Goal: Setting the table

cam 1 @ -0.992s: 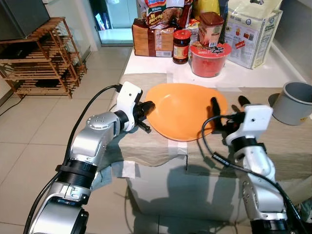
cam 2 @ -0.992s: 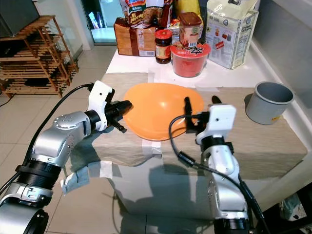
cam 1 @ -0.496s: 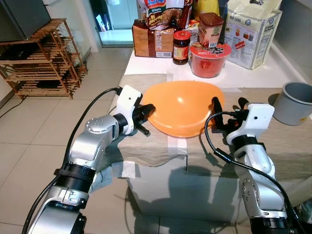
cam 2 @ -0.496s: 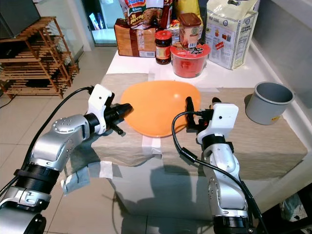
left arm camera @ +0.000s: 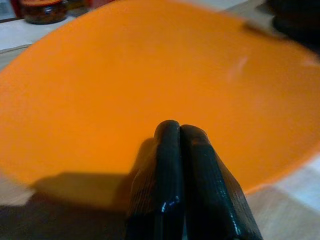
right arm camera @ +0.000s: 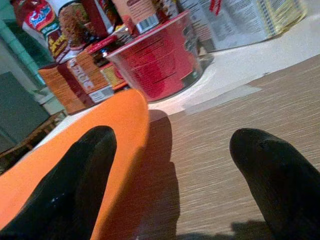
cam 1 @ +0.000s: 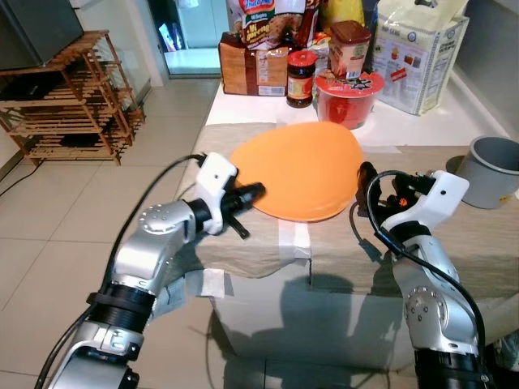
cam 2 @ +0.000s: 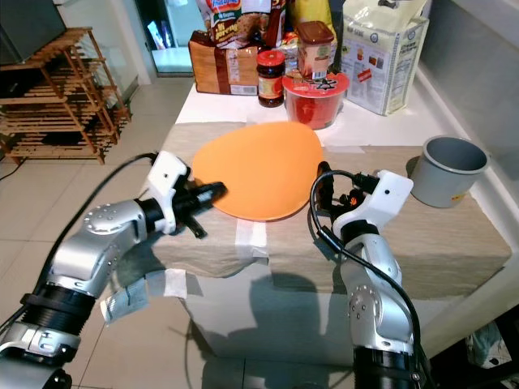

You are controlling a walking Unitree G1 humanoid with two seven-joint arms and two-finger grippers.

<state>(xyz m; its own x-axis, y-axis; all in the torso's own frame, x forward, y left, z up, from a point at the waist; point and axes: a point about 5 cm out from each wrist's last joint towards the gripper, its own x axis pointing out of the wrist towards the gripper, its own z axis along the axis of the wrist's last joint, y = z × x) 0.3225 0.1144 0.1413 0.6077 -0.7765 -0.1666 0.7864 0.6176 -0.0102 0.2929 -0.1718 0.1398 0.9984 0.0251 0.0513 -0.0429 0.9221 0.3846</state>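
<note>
Orange plate (cam 1: 298,170) lying on cloth-covered surface (cam 1: 478,235). Left claw (cam 1: 253,193) pressed together, empty, over near-left rim. Right claw (cam 1: 379,180) spread wide, just beside right rim, not gripping.

Two silver arms — brushed metal shells, rounded at the joints, black rings between segments. White boxy wrist housing on each. Left gripper (cam 1: 253,192) and right gripper (cam 1: 388,180): long black fingers, glossy with fine ribbing in the left wrist view. Black cables loop outside both arms — thick, unclipped.
</note>
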